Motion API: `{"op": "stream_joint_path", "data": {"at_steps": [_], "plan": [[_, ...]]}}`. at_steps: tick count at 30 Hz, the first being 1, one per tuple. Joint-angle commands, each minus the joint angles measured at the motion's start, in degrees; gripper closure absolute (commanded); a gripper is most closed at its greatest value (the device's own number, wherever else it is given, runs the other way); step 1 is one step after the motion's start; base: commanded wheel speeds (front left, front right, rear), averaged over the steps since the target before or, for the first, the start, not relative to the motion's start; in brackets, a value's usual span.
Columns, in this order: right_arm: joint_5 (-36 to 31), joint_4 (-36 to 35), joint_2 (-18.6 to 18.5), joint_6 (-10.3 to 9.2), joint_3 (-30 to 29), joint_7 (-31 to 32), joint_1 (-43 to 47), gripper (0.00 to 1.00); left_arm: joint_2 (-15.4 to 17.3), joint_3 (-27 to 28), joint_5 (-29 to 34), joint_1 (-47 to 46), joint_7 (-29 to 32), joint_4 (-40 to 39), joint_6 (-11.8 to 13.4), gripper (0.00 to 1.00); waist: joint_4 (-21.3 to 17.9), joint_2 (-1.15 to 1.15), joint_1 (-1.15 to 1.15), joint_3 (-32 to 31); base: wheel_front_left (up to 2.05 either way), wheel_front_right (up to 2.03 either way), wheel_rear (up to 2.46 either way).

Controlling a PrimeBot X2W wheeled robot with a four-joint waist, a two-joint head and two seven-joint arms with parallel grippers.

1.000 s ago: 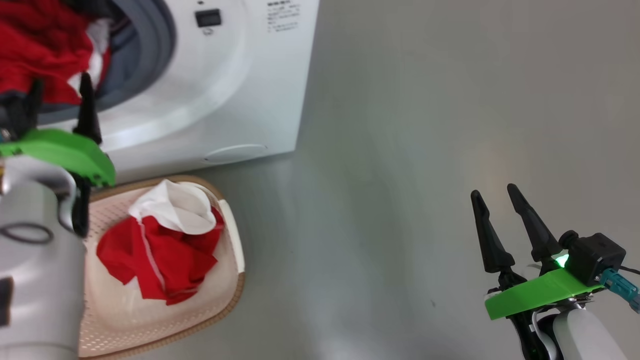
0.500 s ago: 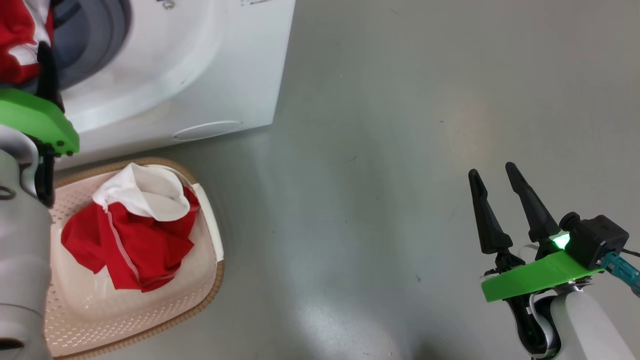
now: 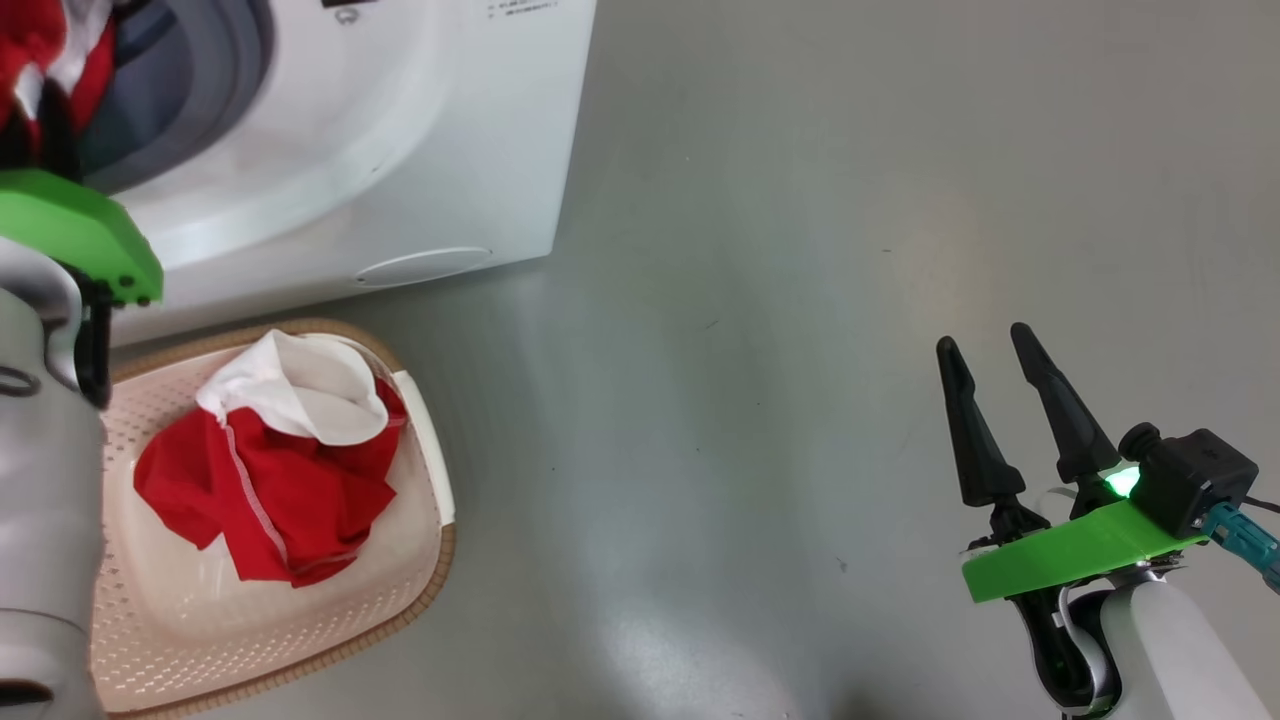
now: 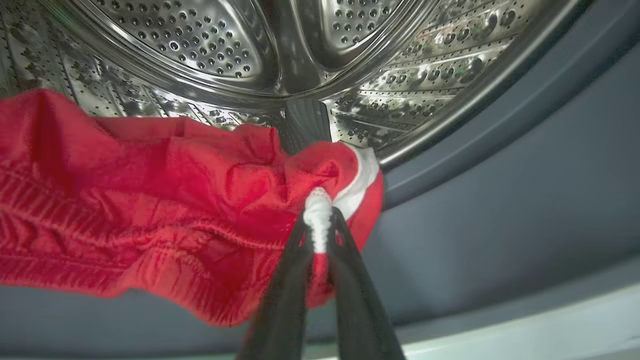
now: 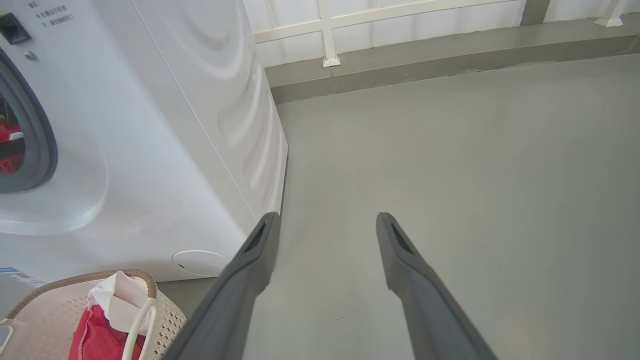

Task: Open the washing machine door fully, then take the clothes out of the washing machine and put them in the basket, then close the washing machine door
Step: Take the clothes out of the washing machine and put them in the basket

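- Clothes (image 4: pixel 150 215), left wrist view: we count one red garment with white trim at the mouth of the washing machine (image 4: pixel 550 325). It lies against the perforated drum (image 4: pixel 225 50) and over the grey gasket (image 4: pixel 500 210). The left gripper (image 4: pixel 319 227) is clamped tight on a white-edged fold of it.
- Head view: this adds one basket (image 3: pixel 425 470) on the floor (image 3: pixel 750 400) just in front of the washing machine. We count two pieces in it, one red piece (image 3: pixel 290 510) and one white piece (image 3: pixel 300 395). The right gripper (image 3: pixel 983 340) hangs well apart from the machine, off its side, its two fingers spread and holding nothing.
- Right wrist view: this adds the machine's plain side panel (image 5: pixel 225 100) and one white railing (image 5: pixel 330 35) behind it. We see the same basket at the machine's front, near one round flap (image 5: pixel 200 262).
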Motion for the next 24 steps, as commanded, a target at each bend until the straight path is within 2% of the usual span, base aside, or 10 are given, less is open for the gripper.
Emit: {"op": "stream_joint_path", "data": {"at_steps": [1, 7, 8, 11, 16, 24], "plan": [[-0.15, -1.26, -0.43, 0.36, 0.79, -0.37, 0.1, 0.0, 2.34, 0.99, -0.33, 1.52, -0.2, -3.52, 0.48, 1.0, 0.44, 0.0, 0.0, -0.45, 0.0, 0.0, 0.0], [-0.35, -0.96, -0.63, 0.36, 0.76, -0.37, 0.78, 0.0, 1.09, 4.15, -1.96, 7.0, -0.21, -16.24, 1.22, 1.0, 1.69, 0.0, 0.0, -2.65, 0.0, 0.0, 0.0], [-0.35, -0.96, -0.63, 0.36, 0.76, -0.37, 0.78, 0.0, 1.09, 4.15, -1.96, 7.0, -0.21, -16.24, 1.22, 1.0, 1.69, 0.0, 0.0, -2.65, 0.0, 0.0, 0.0], [-0.41, -0.8, -0.73, 0.36, 0.83, -0.37, 1.2, 0.0, 0.0, 6.54, -2.19, 11.24, -0.21, -24.7, 1.31, 1.0, 2.35, 0.0, 0.0, -4.03, 0.0, 0.0, 0.0], [-0.56, -0.5, -0.93, 0.36, 0.72, -0.37, 2.34, 0.0, -3.52, 10.4, -1.42, 18.86, -0.21, -38.11, 0.66, 1.0, 3.63, 0.0, 0.0, -6.63, 0.0, 0.0, 0.0], [-0.69, -0.37, -1.24, 0.36, 0.36, -0.37, 3.84, 0.0, -8.71, 14.79, -0.35, 27.38, -0.21, -52.71, -1.35, 1.0, 5.27, 0.0, 0.0, -9.03, 0.0, 0.0, 0.0]]}}
